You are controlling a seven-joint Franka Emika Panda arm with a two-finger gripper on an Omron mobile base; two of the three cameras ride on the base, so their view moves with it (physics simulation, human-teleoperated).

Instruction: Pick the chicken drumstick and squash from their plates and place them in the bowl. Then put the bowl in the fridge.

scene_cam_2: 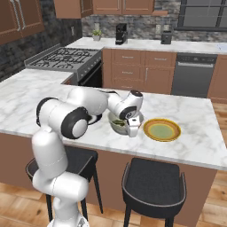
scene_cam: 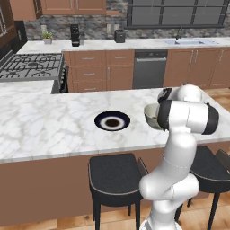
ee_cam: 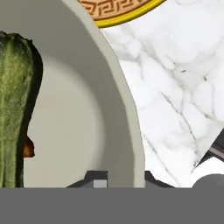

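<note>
Note for you, op: gripper (scene_cam_2: 133,131) sits low at the near rim of the bowl (scene_cam_2: 116,126), fingers pressed together w/ the rim wall betw. them. Hand view shows one finger (ee_cam: 97,179) inside the wall and one outside, so read it as pinching the bowl rim.

Bowl stands on the marble counter (scene_cam: 40,121), betw. the black plate (scene_cam: 112,121) and the yellow-orange plate (scene_cam_2: 162,130); it's just beside the yellow one.

Squash (ee_cam: 13,113), green and long, lies inside the bowl. A reddish-brown bit at its edge is prob. the chicken drumstick (ee_cam: 28,148), mostly hidden by the squash.

Both plates look bare. You also have two dark stools (scene_cam: 114,173) under the counter's near edge.
</note>
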